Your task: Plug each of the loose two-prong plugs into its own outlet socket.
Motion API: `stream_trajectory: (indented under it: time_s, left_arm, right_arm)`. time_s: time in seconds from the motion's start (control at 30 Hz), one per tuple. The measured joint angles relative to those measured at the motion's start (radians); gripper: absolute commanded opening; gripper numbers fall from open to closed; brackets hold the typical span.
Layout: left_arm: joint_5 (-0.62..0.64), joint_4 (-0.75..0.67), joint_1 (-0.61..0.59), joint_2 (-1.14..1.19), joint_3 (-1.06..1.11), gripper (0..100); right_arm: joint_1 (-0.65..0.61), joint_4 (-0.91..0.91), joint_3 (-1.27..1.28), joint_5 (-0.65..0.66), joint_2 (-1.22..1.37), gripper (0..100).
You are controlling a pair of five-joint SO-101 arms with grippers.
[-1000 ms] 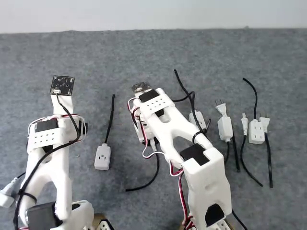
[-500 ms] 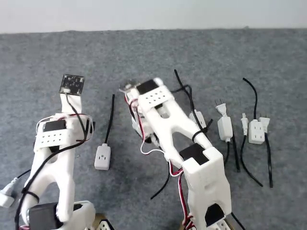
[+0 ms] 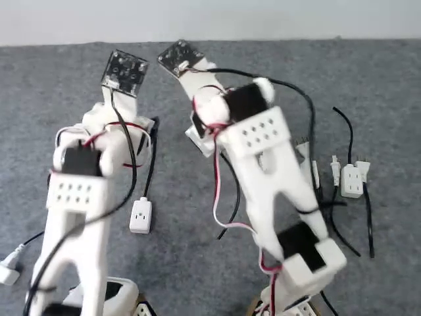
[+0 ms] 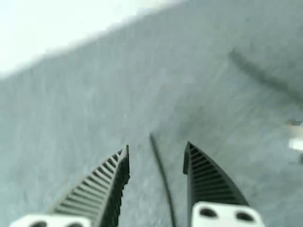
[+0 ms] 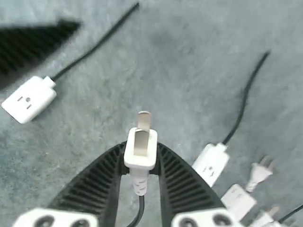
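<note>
Both arms have risen and stretched farther out over the table (image 3: 368, 72) since the earlier frames, and the plug cord (image 3: 237, 197) under the right arm has been drawn up with it, so that less of it lies on the surface. At this moment the right claw (image 5: 140, 152) is closed around a white 2-prong plug (image 5: 140, 142), gripping its body between the ribbed fingers, with both prongs pointing away from the wrist and clear above the table. The left claw (image 4: 156, 152) is half open and holds nothing. A thin black cord (image 4: 162, 177) lies on the table beneath the gap between its fingers. A white outlet socket (image 3: 140, 216) lies flat just beside the left arm, slots facing up. On the far side of the right arm rests a group of white plugs and sockets (image 3: 352, 181) with their cords, among them a loose plug (image 5: 259, 173) near another socket (image 5: 211, 163).
</note>
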Motion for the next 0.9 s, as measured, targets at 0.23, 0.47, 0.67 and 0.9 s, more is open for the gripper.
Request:
stream_trajectory:
  time_s: [0.23, 0.47, 0.67, 0.9]
  left_arm:
    - [0.000, 0.023, 0.083, -0.307, 0.002, 19]
    - [0.000, 0.060, 0.127, -0.516, 0.086, 19]
    - [0.000, 0.060, 0.163, -0.609, 0.218, 19]
    - [0.000, 0.060, 0.170, -0.710, 0.278, 19]
  right_arm:
    - [-0.048, 0.000, 0.114, 0.002, -0.190, 0.8]
    - [-0.190, 0.002, 0.253, 0.015, -0.344, 0.8]
    - [-0.222, 0.002, 0.334, 0.015, -0.407, 0.8]
    - [-0.233, 0.002, 0.353, 0.015, -0.407, 0.8]
